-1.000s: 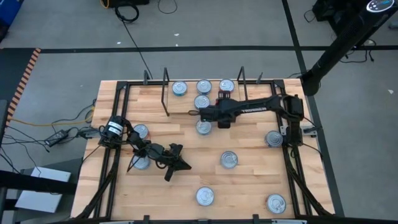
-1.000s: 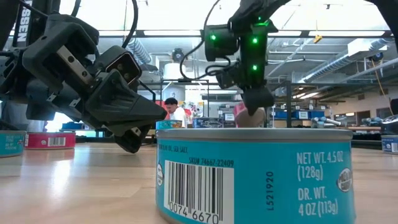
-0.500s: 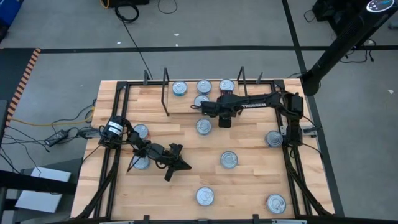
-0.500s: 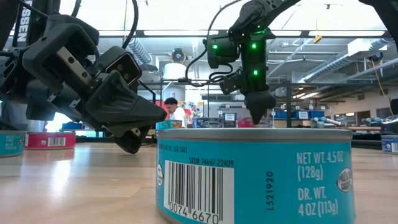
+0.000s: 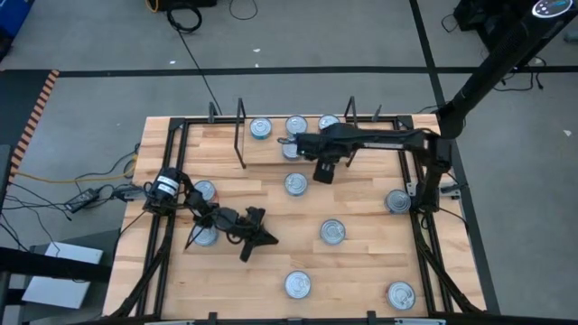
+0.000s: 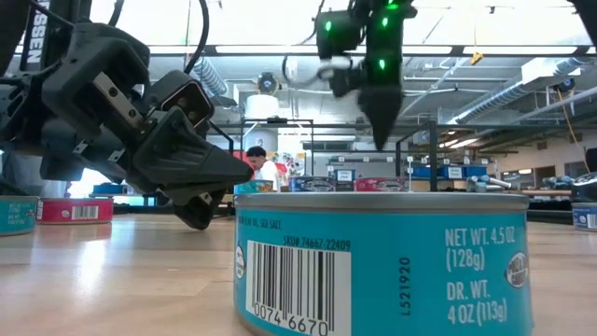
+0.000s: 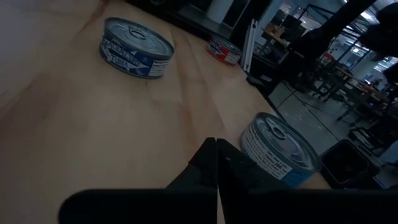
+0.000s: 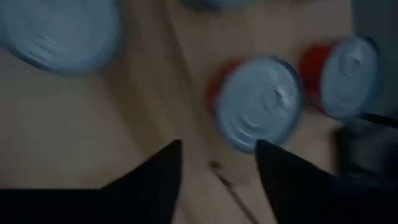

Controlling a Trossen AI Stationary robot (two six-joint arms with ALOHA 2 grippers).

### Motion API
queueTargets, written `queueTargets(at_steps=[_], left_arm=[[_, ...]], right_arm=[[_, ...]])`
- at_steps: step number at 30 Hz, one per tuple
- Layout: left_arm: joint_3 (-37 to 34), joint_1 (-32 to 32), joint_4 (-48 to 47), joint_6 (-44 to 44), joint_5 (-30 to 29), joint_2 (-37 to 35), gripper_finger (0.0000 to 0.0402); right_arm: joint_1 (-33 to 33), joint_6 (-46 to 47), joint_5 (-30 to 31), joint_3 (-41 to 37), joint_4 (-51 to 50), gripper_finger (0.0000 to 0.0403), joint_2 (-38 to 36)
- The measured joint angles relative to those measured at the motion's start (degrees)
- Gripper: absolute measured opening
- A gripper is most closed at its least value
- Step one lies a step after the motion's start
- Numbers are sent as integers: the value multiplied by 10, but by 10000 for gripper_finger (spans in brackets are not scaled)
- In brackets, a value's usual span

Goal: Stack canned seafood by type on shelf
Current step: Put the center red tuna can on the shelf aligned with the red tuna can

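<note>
Since one second ago my right gripper (image 5: 291, 143) has moved only slightly sideways and has risen; in the low view it now hangs clearly higher than before, and the reddish tin seen between its fingers then is gone. In the right wrist view the fingers (image 8: 155, 177) stand apart with nothing between them, and below them I see a red-sided tin (image 8: 260, 102) with a second red tin (image 8: 348, 78) just beside it, both blurred, so I cannot read any label. In the high view the arm covers part of the tin under it (image 5: 291, 151), so I cannot tell if the fingers touch it. Two other tins (image 5: 260, 129) (image 5: 296, 125) sit on the shelf near the far edge, and a third is half hidden by the arm. The other tins (image 5: 332, 232) lie spread over the bench, well apart from each other. My left gripper (image 5: 264, 240) waits low at the near left, fingers pressed together and empty, with a blue tin (image 7: 280, 149) just beside them and another blue tin (image 7: 137, 46) farther off. In the low view one blue tin (image 6: 382, 261) fills the foreground and hides much of the bench behind it.
</note>
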Motion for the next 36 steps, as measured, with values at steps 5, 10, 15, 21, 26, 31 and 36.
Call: queueTargets(at_steps=[5, 10, 15, 21, 26, 31, 36], left_arm=[[0, 10, 3, 11, 0, 0, 1], [0, 13, 3, 11, 0, 0, 1], [0, 13, 3, 9, 0, 0, 1], [0, 13, 2, 9, 0, 0, 1], [0, 13, 2, 8, 0, 0, 1], [0, 13, 2, 8, -3, 0, 1], [0, 13, -4, 8, -4, 0, 1]], right_arm=[[-37, 22, -105, -25, 97, 68, -34], [-72, 27, -175, -64, 179, 17, -34], [-104, 62, -204, -97, 230, 6, -33], [-125, 68, -204, -120, 245, 7, -33], [-135, 60, -205, -148, 250, 4, -33], [-140, 60, -201, -154, 254, 4, -33], [-152, 80, -198, -155, 252, 3, -33]])
